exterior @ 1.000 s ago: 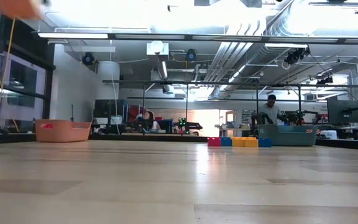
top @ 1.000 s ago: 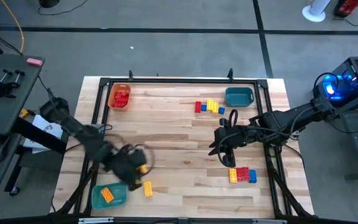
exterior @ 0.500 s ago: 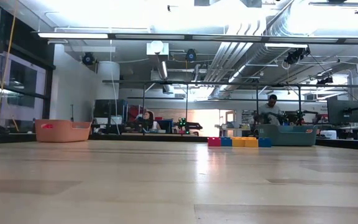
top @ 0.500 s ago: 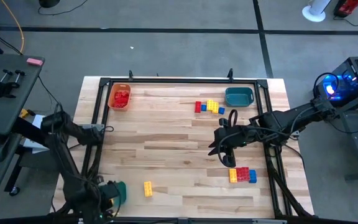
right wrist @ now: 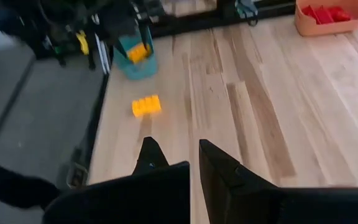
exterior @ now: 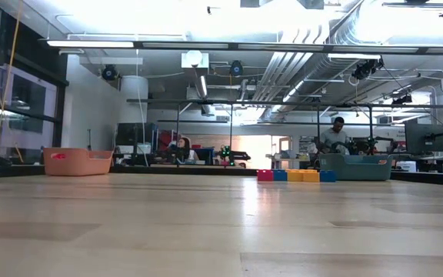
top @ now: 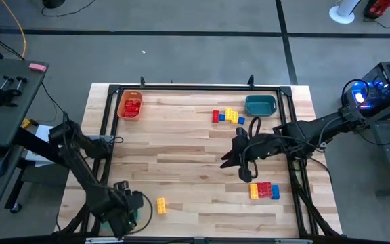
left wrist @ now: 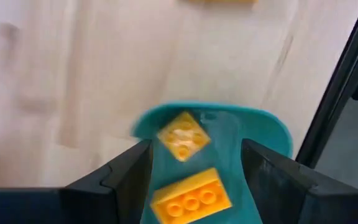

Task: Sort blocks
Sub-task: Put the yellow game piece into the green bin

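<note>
The wooden table (top: 195,146) fills the middle of the high view, and the sorting looks partly done. Upper left of the frame, the orange tray (top: 130,106) holds a heap of red blocks (top: 132,106), so red seems mostly handled. Lower left, the left gripper (top: 128,211) hangs over the teal tray (left wrist: 216,155), fingers spread wide with nothing between them, and the left wrist view shows two yellow blocks (left wrist: 185,168) lying in that tray. Upper right, a second teal tray (top: 260,104) looks empty from above.

Plenty left to do: a mixed row of red, yellow and blue blocks (top: 228,116) sits just beside that upper tray, a second mixed cluster (top: 264,190) lies lower right, and one loose yellow block (top: 161,205) waits near the lower left tray. The right gripper (top: 239,154) hovers mid-table right of centre, above that cluster, fingers a little apart and carrying nothing. By my reckoning, blue hasn't been started and the sorting is under halfway
</note>
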Robot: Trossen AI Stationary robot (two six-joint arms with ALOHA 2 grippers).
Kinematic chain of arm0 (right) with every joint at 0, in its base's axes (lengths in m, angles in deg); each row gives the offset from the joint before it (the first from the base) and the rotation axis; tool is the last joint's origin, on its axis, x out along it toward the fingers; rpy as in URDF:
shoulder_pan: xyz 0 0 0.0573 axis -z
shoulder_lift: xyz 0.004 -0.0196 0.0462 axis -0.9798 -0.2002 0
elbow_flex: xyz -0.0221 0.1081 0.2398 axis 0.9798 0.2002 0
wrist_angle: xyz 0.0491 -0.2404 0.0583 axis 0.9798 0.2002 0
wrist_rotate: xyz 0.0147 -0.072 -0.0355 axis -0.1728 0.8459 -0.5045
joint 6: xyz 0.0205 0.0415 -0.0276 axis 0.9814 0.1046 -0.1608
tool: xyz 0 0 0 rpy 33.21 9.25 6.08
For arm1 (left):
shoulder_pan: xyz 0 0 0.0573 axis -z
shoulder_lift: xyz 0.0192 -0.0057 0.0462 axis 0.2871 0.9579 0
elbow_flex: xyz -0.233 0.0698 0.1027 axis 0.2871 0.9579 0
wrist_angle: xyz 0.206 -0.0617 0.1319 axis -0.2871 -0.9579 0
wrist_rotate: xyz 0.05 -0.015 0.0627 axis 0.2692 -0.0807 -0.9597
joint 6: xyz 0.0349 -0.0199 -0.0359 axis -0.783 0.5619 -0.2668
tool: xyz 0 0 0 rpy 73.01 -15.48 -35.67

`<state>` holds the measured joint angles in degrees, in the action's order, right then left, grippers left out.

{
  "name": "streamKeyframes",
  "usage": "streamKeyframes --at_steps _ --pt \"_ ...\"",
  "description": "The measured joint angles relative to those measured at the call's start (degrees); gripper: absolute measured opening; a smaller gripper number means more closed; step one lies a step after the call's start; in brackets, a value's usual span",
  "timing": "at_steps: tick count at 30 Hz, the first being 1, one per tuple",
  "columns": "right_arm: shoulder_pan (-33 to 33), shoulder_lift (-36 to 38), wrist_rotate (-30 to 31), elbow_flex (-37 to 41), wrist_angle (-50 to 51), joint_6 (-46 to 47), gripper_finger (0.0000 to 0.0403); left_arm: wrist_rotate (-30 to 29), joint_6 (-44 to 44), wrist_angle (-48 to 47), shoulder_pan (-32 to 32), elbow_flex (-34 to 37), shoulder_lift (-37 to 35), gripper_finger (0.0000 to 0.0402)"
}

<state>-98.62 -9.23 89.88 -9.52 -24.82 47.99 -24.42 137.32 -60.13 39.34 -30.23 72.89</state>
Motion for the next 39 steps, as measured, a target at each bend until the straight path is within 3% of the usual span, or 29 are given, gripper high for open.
streamKeyframes --at_steps 3,6,9,11,15,19,23,30,34,39 --pt "1.05 0.0 0.07 0.0 -3.31 3.54 0.0 -4.7 -2.06 -2.38 -1.22 0.0 -5.45 0.0229" --pt "3.25 -0.13 1.64 0.0 -5.3 8.13 0.0 -14.65 -5.28 -4.34 -3.69 0.61 -13.23 0.0226" --pt "6.71 -0.43 4.02 0.0 -4.72 15.43 0.0 -25.4 -8.41 -3.5 -8.24 5.22 -23.01 0.0223" --pt "10.07 -0.98 4.18 -0.04 -2.7 19.66 0.0 -29.53 -12.1 0.69 -12.79 10.54 -30.12 0.0221" --pt "19.42 -3.12 1.73 -0.04 5.29 22.83 0.0006 -30.09 -19.39 20.91 -25.13 25.05 -44.2 0.0216" --pt "31.16 -7.74 -4.08 -0.04 11.45 17.64 0.0045 -20.44 -21.25 53.35 -36.7 40.59 -52.41 0.0212" --pt "41.12 -13.53 -6.41 -0.04 11.28 12.78 0.0116 -16.76 -20.06 76.1 -44.71 49.12 -52.34 0.0209" --pt "53.33 -23.71 -9.38 -0.03 12.23 2.17 0.0227 -16.83 -21.42 79.85 -57.25 46.27 -48.14 0.0206" --pt "56.84 -26.62 -12.27 0.02 13.84 1.1 0.0239 -15.25 -23.65 79.86 -65.21 41.23 -44.81 0.0206" --pt "58.28 -27.51 -12.37 0.02 12.87 1.07 0.0222 -12.32 -26.25 79.93 -72.57 35.24 -39.95 0.0206"
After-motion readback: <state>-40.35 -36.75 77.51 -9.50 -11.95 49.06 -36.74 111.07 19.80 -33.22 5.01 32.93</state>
